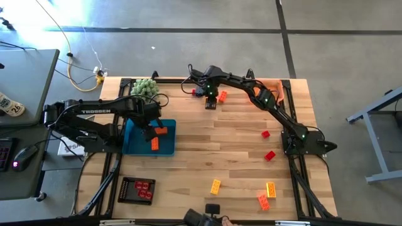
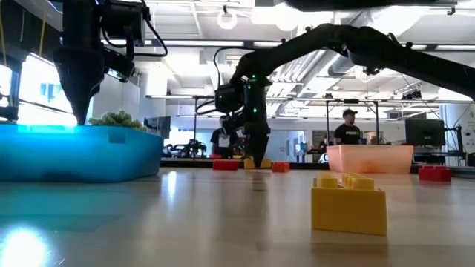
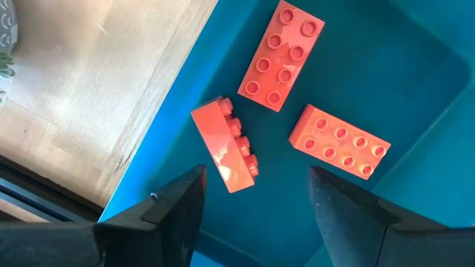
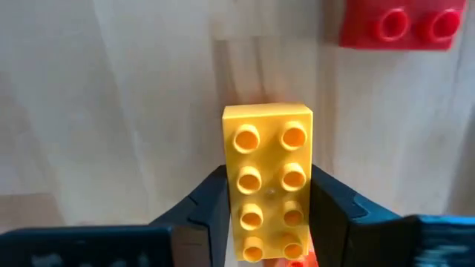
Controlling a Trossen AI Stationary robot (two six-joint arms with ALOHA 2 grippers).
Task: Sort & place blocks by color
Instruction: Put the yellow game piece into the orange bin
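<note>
My left gripper (image 3: 256, 204) hangs open over the blue tray (image 1: 135, 141), above three orange blocks (image 3: 282, 55) (image 3: 225, 144) (image 3: 339, 141) lying on the tray floor. My right gripper (image 4: 269, 215) reaches to the table's far middle (image 1: 211, 103), shut on a yellow block (image 4: 267, 170). A red block (image 4: 401, 26) and an orange block (image 1: 222, 96) lie beside it. More red (image 1: 270, 155), yellow (image 1: 215, 186) (image 2: 349, 200) and orange blocks (image 1: 263, 201) lie loose on the right and near parts of the table. My right gripper pinches the yellow block between its two fingers (image 4: 211, 204), one on each long side (image 4: 306, 200), at the end nearer the wrist. The fingers come from above, pointing down. The block lies flat, studs up, at table height in the low view.
A black tray (image 1: 137, 190) with red blocks sits near the left near corner. A pale orange tray (image 1: 276, 88) (image 2: 369, 158) stands at the far right. The fuzzy green plant (image 1: 144, 88) stands just beyond the blue tray. People show in the room behind (image 2: 347, 130).
</note>
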